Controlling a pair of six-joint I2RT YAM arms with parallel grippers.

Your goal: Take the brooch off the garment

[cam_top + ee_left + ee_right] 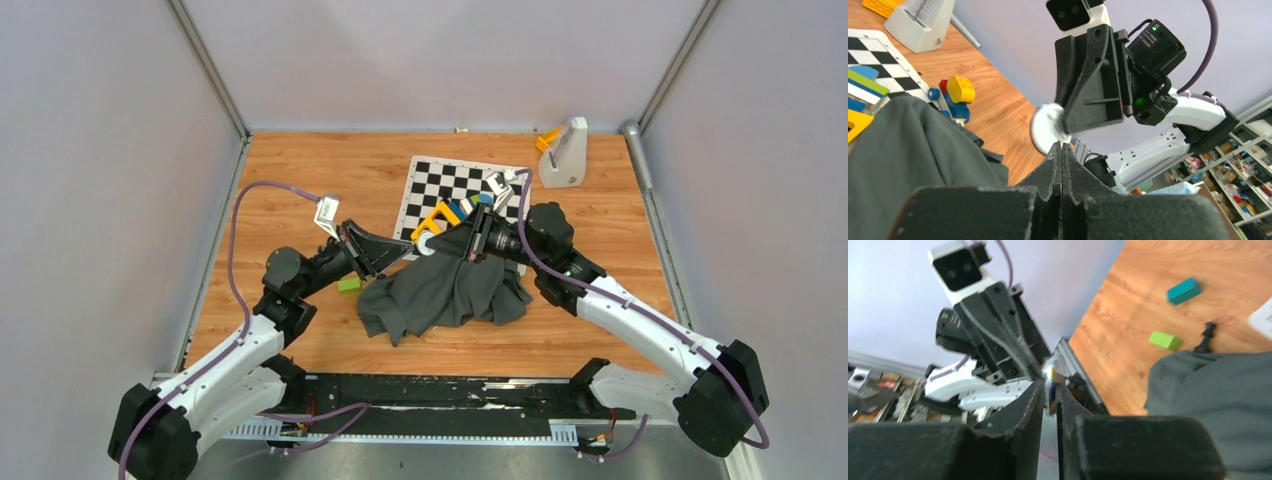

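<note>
The dark grey garment (445, 290) lies bunched on the table in front of the chequered board; it also shows in the left wrist view (908, 150) and the right wrist view (1218, 400). The brooch (424, 246) is a small white round disc. My right gripper (432, 243) is slightly open around its edge, above the garment's left side. In the left wrist view the brooch (1044, 131) shows clear of the cloth. My left gripper (405, 248) is shut, its tips (1061, 146) just short of the brooch. The disc sits edge-on between the right jaws (1050, 385).
The chequered board (440, 180) lies behind the garment with yellow and blue blocks (440, 215) on it. A white wedge-shaped device (563, 155) stands at the back right. A green block (348, 285) lies left of the garment. A teal block (1183, 291) and a black piece (1205, 335) lie nearby.
</note>
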